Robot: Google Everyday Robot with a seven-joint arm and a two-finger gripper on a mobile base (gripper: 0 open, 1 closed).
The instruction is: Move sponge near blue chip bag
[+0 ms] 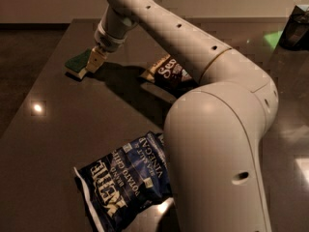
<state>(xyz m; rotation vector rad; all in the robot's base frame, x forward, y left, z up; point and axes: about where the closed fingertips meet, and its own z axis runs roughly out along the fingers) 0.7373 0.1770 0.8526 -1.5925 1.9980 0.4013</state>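
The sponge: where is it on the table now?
In the camera view the sponge lies far left on the table, with the tool at its right end; the brown chip bag is its nearest neighbour.
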